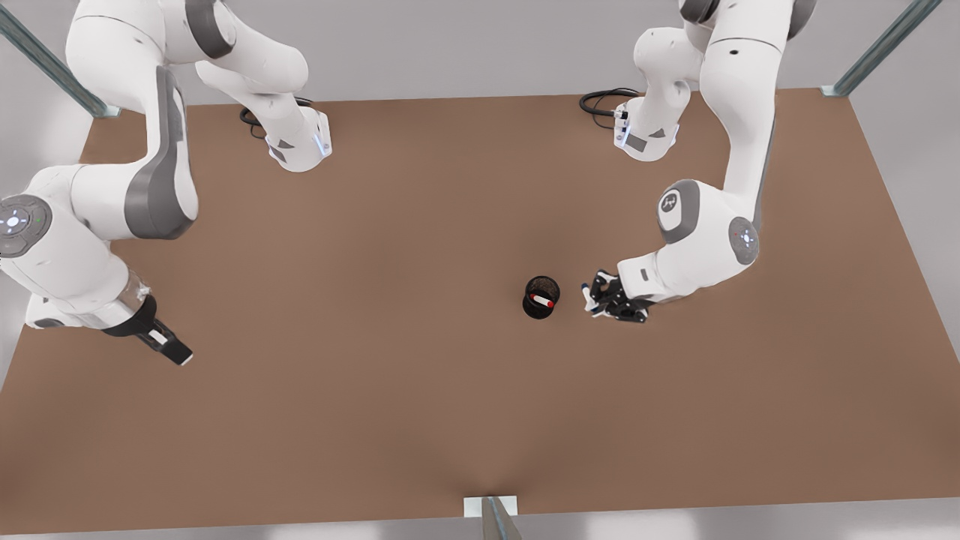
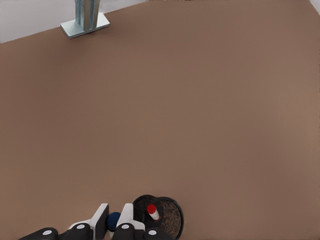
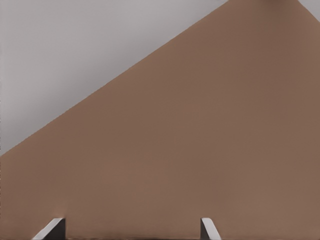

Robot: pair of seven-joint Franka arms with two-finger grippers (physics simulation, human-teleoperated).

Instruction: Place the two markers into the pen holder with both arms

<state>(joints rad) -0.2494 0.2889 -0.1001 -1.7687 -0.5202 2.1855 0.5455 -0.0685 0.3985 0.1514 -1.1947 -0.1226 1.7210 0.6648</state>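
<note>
I see the brown desk [image 1: 420, 405] spread across the whole scene, with metal frame posts at its corners and a bracket at the near edge.

Two white arms reach over it. The arm on the front view's left [image 1: 97, 217] is pulled well away from the work and waits above the desk's edge; the right wrist view matches it, so its tool is the right gripper [image 1: 166, 343]. On that wrist camera I see its two fingers [image 3: 52, 230] spread wide apart over bare desk, holding nothing.

The arm on the front view's right [image 1: 720, 232] bends down low toward the middle of the desk. It carries the left gripper [image 1: 600, 298], which sits just beside the pen holder [image 1: 541, 297] on the front view's right side of it. Its fingers [image 2: 100, 217] are clamped on the blue marker [image 2: 114, 220] — I see the dark blue end between the pads on the left wrist camera.

The pen holder, a small black mesh cup, stands upright near the desk's centre. The red marker [image 1: 543, 301] is already inside it, leaning across the opening with its red end up.
</note>
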